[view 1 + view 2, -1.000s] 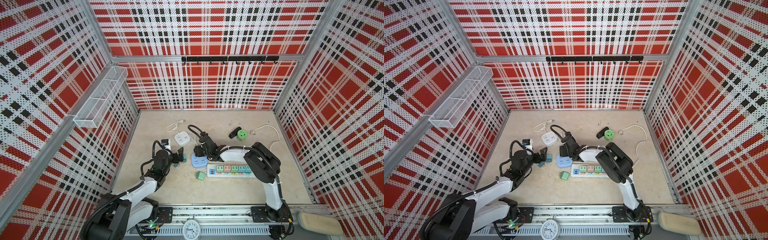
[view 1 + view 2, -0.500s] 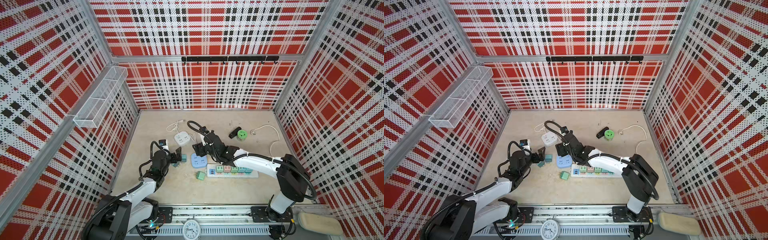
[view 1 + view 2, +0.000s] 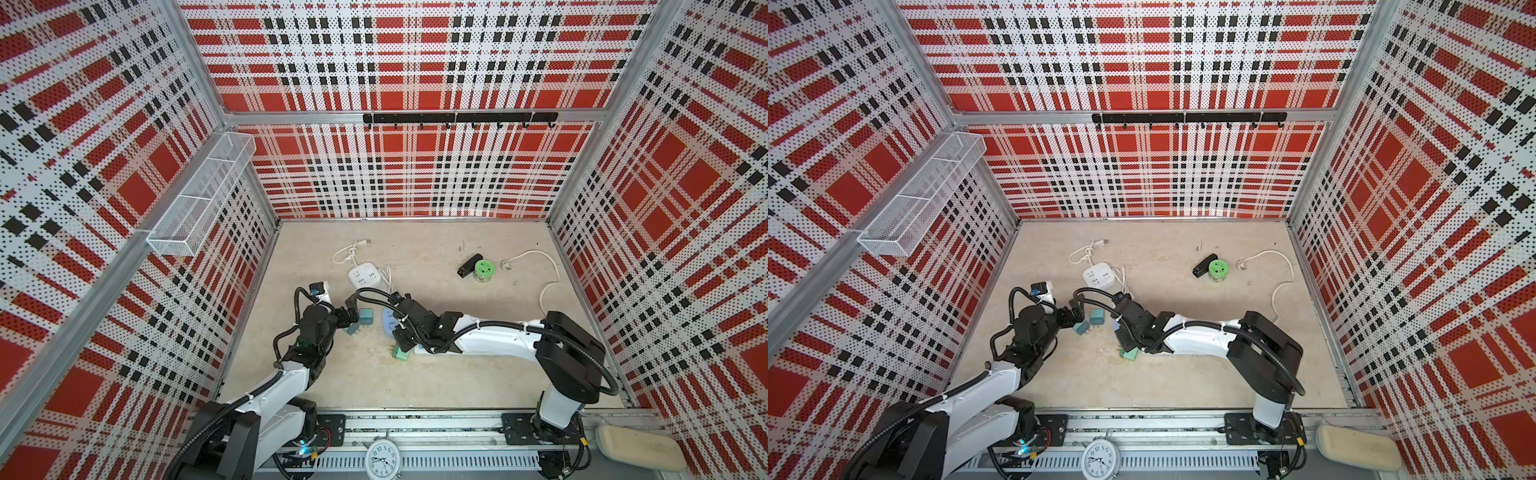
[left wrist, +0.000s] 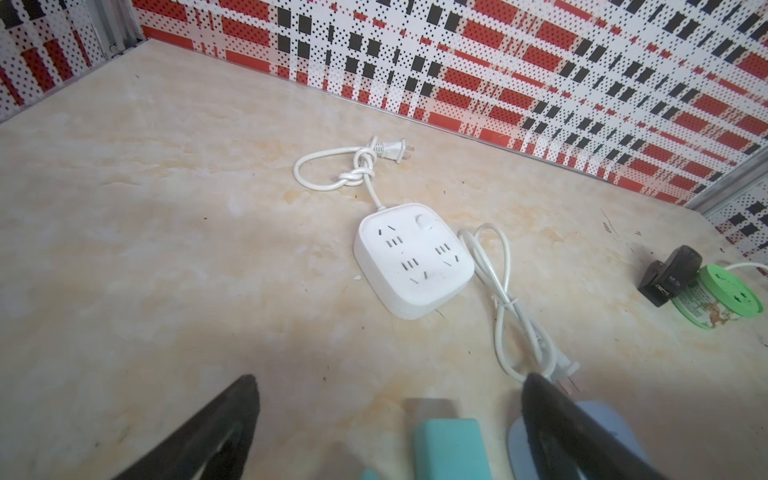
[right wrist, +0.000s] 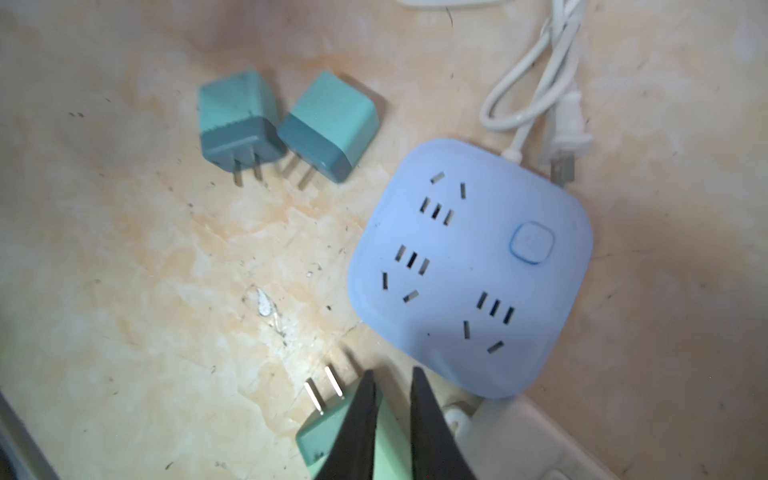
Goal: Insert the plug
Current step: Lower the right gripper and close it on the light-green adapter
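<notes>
- Left wrist view: left gripper (image 4: 388, 380) spread wide, empty, near a teal plug (image 4: 446, 440).
- Right wrist view: green plug (image 5: 324, 436) lies on the counter (image 5: 124, 291), prongs flat.
- Right gripper (image 5: 392, 376) is nearly closed over it, apparently gripping nothing; best to open, straddle its body, then stand the prongs over the blue socket (image 5: 469, 266).

Well beyond your right pincer (image 3: 401, 347) you have a green can (image 3: 484, 271) just beside a black adapter (image 3: 469, 265). Near your arms' bases sit a white clock (image 3: 381, 457) and a beige pad (image 3: 640, 446).
</notes>
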{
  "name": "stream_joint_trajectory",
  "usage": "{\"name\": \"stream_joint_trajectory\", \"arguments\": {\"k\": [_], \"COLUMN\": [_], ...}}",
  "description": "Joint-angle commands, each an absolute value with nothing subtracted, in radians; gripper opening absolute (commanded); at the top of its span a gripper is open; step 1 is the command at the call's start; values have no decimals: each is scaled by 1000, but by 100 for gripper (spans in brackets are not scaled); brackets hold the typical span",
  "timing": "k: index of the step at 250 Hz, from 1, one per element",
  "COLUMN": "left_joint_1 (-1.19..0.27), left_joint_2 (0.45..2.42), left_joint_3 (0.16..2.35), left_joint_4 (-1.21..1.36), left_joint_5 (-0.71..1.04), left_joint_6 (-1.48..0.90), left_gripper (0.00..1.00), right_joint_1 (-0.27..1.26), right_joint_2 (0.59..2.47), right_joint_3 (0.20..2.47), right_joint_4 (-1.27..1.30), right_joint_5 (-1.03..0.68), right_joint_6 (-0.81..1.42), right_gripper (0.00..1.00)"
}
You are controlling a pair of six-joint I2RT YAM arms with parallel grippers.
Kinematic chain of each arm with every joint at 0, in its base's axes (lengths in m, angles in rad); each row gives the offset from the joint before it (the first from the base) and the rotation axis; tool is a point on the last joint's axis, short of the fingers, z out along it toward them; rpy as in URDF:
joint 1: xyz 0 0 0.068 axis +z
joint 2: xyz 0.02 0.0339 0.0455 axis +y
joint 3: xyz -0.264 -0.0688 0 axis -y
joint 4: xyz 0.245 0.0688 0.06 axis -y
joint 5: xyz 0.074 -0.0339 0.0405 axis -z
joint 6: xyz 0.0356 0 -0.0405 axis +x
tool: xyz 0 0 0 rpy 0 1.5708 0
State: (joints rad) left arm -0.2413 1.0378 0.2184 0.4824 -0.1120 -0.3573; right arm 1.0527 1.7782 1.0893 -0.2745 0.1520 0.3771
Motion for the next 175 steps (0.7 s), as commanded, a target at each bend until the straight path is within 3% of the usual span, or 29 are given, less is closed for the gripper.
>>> {"name": "stream_joint_trajectory", "arguments": {"k": [1,70,95,146,175], "left_joint_1": [-233,-228,-225,-223,-222], "left_joint_2": [1028,1022,1013,1017,1020], "left_joint_3": [212,203,198,197,198], "left_joint_4": [512,523,526,531,531], "left_joint_5": [-122,-110,-108,-99,-94], "left_joint_6": [-389,-387,-391,-390,-390], "left_gripper": [99,99,99,99,99], "right_joint_1": [1052,1055,1064,1105,1124], "right_joint_2": [1812,1887,1902,1924,1922], "right_joint_3": [1128,1159,1172,1208,1210], "right_joint_4": [-316,-338,-351,-393,-417], "right_joint_5": [160,110,112,146,177], "right_joint_6": [391,393,381,359,358], "right_gripper": [16,16,26,57,68]}}
